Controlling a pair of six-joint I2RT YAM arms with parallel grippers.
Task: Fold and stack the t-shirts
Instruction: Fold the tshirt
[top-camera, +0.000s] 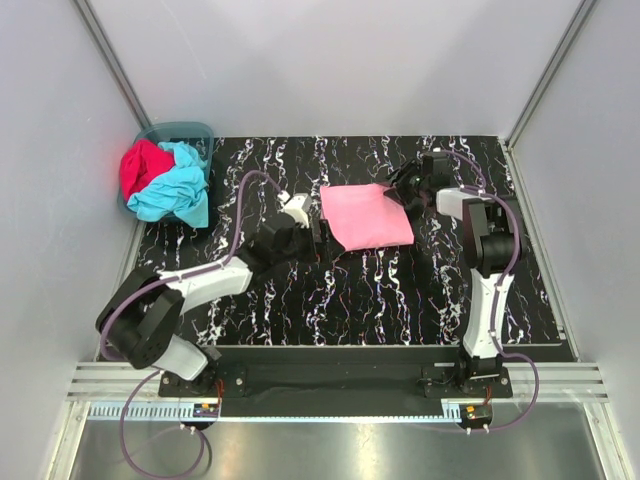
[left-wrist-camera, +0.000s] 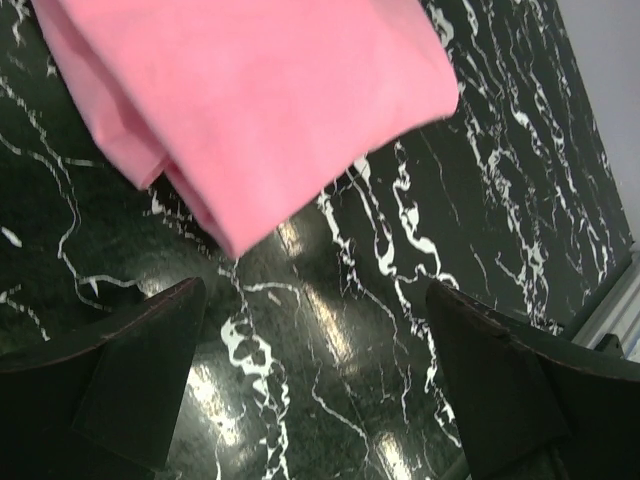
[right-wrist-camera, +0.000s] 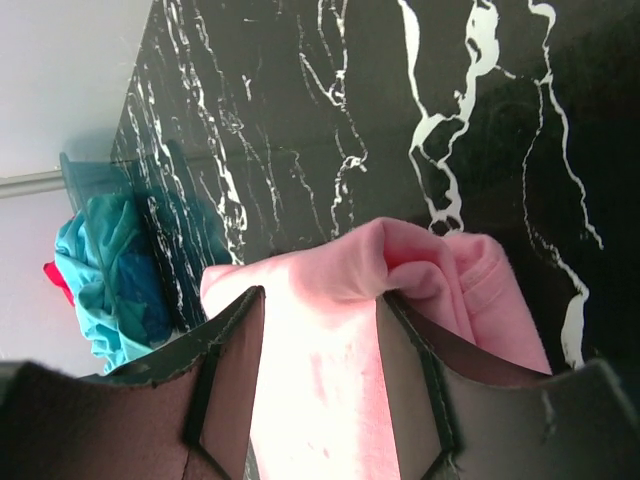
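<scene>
Folded pink tee (top-camera: 365, 215) at centre; turquoise tee (top-camera: 175, 190) and red tee (top-camera: 140, 168) unfolded in basket (top-camera: 195, 130), ten o'clock. Your left gripper (left-wrist-camera: 315, 290): wide, empty. Your right gripper (right-wrist-camera: 320, 300): half-open astride pink tee, grip unclear.

In the left wrist view the pink t-shirt (left-wrist-camera: 270, 100) runs off the top edge, so only one folded corner shows. Both fingers (left-wrist-camera: 120, 380) of the left pincer (left-wrist-camera: 312, 300) are cut by the bottom edge.

In the right wrist view the same tee fills the gap of the right pincer (right-wrist-camera: 320, 300), washed out pale and cut at the bottom. Whether that pincer clamps the cloth cannot be told.

From above, the crimson t-shirt (top-camera: 140, 168) and turquoise t-shirt (top-camera: 180, 192) hide the teal basket (top-camera: 175, 128) but for its rim.
</scene>
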